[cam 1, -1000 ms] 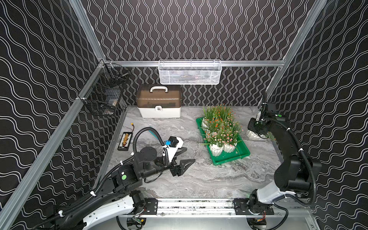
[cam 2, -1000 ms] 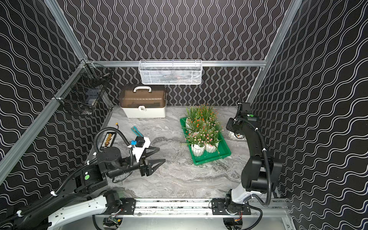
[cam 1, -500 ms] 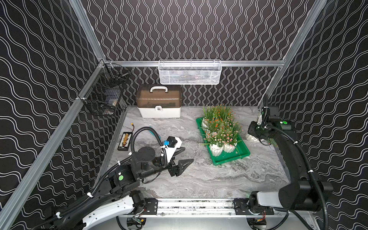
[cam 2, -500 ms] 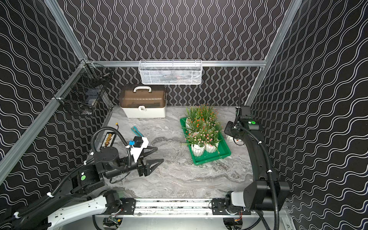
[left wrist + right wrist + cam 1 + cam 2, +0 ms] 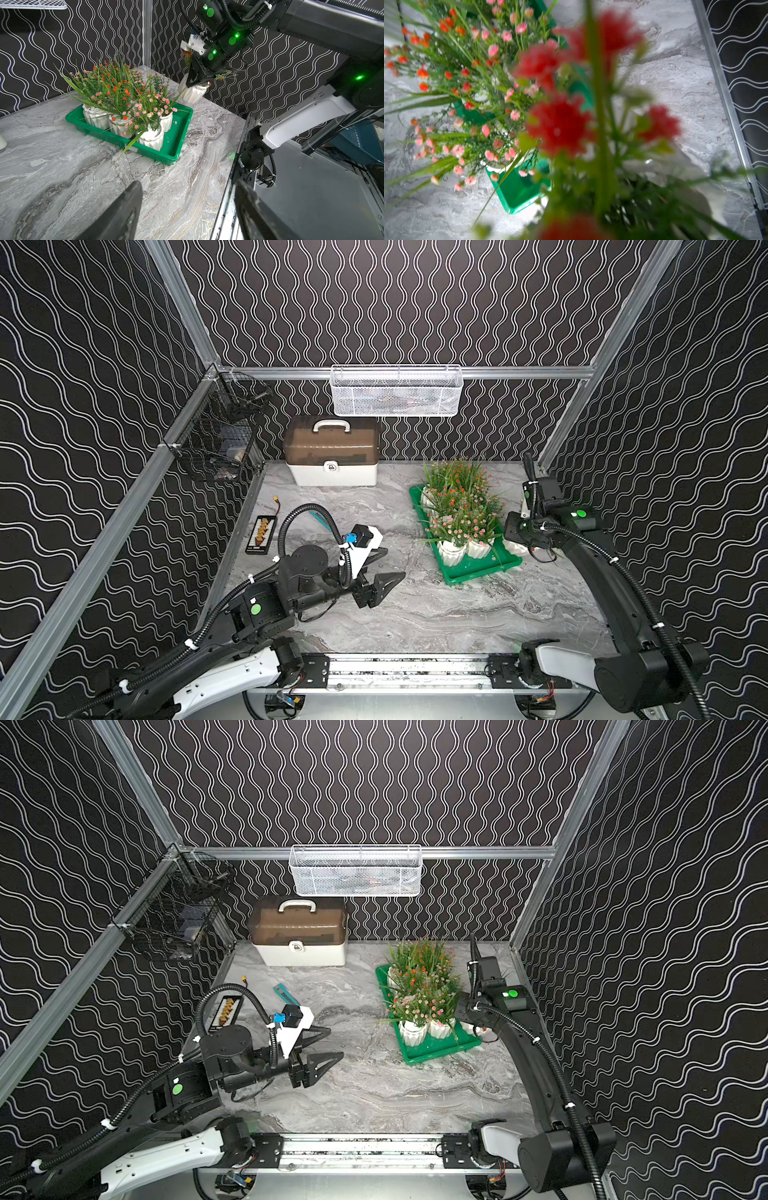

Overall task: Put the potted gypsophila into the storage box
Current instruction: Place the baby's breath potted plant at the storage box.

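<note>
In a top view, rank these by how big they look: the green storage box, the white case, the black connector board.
1. storage box and white case: about alike; the potted gypsophila hide part of the box, so no ranking.
2. black connector board: clearly smallest.

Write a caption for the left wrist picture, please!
Right end effector shut on a potted gypsophila beside the flower-filled green storage box.

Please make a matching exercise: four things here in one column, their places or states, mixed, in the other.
1 storage box
2 white mesh basket
3 left end effector
4 right end effector

A hangs on the back rail
B open above bare table
C shut on the lone pot
D on the table, pots inside

Pairs: 1-D, 2-A, 3-B, 4-C
</note>
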Controlling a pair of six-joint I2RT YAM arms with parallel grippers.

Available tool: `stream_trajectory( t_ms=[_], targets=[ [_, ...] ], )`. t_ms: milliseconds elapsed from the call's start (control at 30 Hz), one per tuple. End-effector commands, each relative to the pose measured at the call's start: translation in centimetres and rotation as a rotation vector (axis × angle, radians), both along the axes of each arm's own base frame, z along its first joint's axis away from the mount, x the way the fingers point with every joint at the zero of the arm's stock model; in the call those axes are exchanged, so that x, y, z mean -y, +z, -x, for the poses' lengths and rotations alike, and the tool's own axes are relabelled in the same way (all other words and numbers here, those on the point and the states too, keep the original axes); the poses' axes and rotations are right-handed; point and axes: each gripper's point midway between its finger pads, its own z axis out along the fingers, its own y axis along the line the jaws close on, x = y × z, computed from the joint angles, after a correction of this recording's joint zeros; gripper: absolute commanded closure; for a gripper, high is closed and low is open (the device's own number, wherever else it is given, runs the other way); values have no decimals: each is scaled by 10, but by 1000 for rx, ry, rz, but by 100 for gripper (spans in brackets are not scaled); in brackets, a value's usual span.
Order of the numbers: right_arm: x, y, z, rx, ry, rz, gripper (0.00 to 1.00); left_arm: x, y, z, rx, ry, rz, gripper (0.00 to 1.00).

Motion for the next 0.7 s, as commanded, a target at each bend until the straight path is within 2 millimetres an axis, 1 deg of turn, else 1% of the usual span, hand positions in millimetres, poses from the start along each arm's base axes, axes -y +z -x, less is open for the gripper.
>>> stream_trajectory(
  t_ms=[0,167,367,667],
  targets=[
    [-5,-3,7,0,-10,-8,100,0,1,-3,25,6,-5,27],
    [-23,-13,14,-16,41,-35,100,0,1,-4,29,13,-4,27],
    [-45,-19,11,-17,99,-104,100,-2,1,-5,34,22,-13,27],
    [-61,-36,4,-49,133,-93,100,-4,1,-7,43,36,-27,27]
  ],
)
